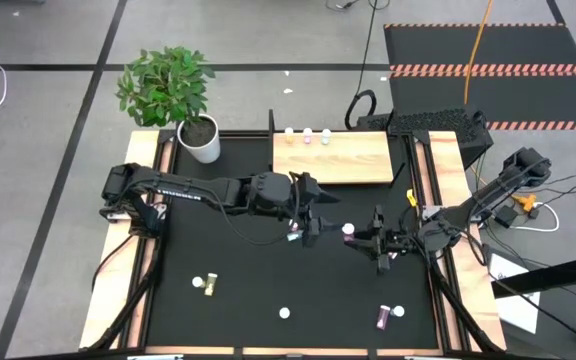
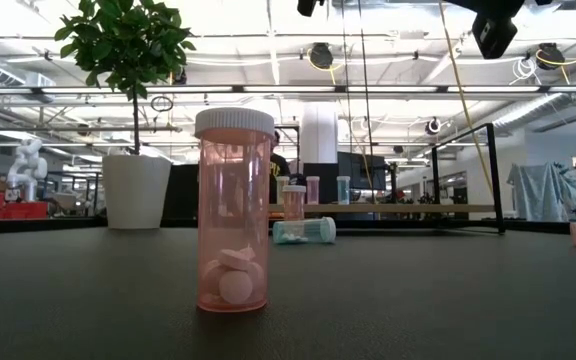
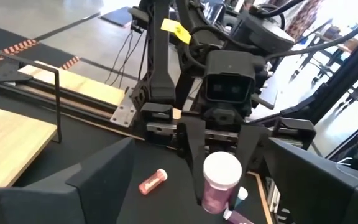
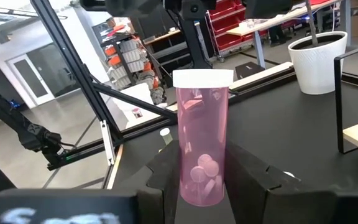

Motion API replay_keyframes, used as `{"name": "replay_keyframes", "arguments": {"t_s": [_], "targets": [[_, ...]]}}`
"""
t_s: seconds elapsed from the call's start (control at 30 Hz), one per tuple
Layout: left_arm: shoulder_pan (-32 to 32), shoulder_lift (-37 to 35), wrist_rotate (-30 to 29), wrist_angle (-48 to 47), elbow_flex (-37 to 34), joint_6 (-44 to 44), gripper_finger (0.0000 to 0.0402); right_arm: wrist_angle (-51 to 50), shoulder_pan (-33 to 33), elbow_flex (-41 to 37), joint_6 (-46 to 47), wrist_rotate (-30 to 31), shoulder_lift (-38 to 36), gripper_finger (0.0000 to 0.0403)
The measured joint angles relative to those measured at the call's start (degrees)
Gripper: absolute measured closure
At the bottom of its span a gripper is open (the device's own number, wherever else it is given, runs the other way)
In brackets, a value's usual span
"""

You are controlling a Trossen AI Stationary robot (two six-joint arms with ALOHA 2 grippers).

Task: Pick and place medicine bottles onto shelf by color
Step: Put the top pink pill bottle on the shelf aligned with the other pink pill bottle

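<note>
On the left of the desk [image 1: 238, 310] a yellow-green bottle [image 1: 208, 285] lies on its side, well clear of both arms. The left pincer [image 1: 313, 225] hangs near the desk's middle with its fingers spread and nothing between them. Just to its right, the right pincer [image 4: 204, 171] pinches a magenta bottle [image 4: 202, 140] low on its body. The bottle stands upright, long axis vertical, white cap on top; through its clear wall a few white pills rest at the bottom.

From that bottle the shelf [image 1: 333, 158] lies toward the far edge of the desk, and slightly left. Three small bottles [image 1: 308, 134] already stand along the shelf's far rim. The right arm carries the load, so I judge the placing falls to it, though the empty left pincer sits about as near the shelf.

Further right, near the front edge, another magenta bottle [image 1: 384, 318] lies on its side, with a white-capped bottle [image 1: 284, 313] standing to its left.
</note>
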Motion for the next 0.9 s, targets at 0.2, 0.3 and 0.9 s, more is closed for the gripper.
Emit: {"name": "replay_keyframes", "arguments": {"t_s": [0.2,0.3,0.9], "targets": [[0.37,-0.73,-0.09,-0.30,0.00,0.74,0.0074,0.28,-0.81,0.00,0.52,-1.68,-0.29,0.0302],[0.30,-1.26,-0.12,-0.51,0.00,2.63,0.0073,0.19,-1.28,0.00,1.99,-3.28,-0.42,0.0302],[5.35,-5.53,8.37,3.09,-0.03,11.05,0.0083,3.15,-6.87,0.00,-1.80,-7.58,-0.40,0.0302]]}}
